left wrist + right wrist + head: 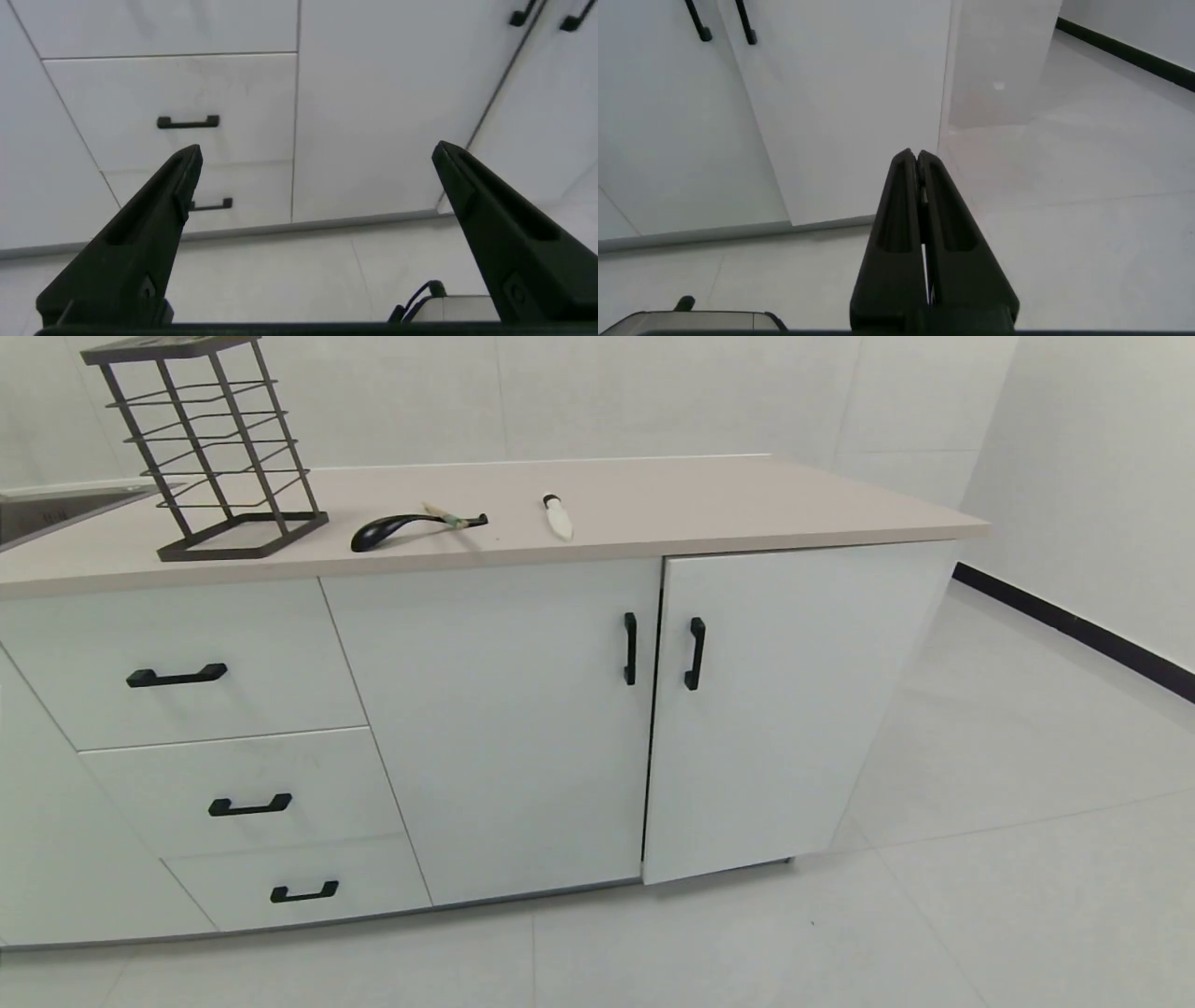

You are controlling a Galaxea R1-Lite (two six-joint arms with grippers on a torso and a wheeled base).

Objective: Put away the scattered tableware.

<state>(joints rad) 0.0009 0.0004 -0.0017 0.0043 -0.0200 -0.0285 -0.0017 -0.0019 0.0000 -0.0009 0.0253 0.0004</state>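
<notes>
A black ladle-like spoon (pixel 401 527) lies on the beige countertop (pixel 709 504), with a thin wooden-handled utensil (pixel 445 515) crossing its handle. A small white knife with a black tip (pixel 556 515) lies a little to the right of them. A black wire rack (pixel 210 443) stands at the counter's left. My left gripper (pixel 316 161) hangs low and open, facing the lower drawers (pixel 187 107). My right gripper (pixel 917 173) is shut on nothing, low before the right cabinet door (pixel 840 103).
A sink (pixel 56 509) is set into the counter's far left. Below are three drawers (pixel 224 658) and two doors with black handles (pixel 693 653); the right door stands slightly ajar. Open tiled floor (pixel 1008 803) spreads to the right, bounded by a wall with a black skirting.
</notes>
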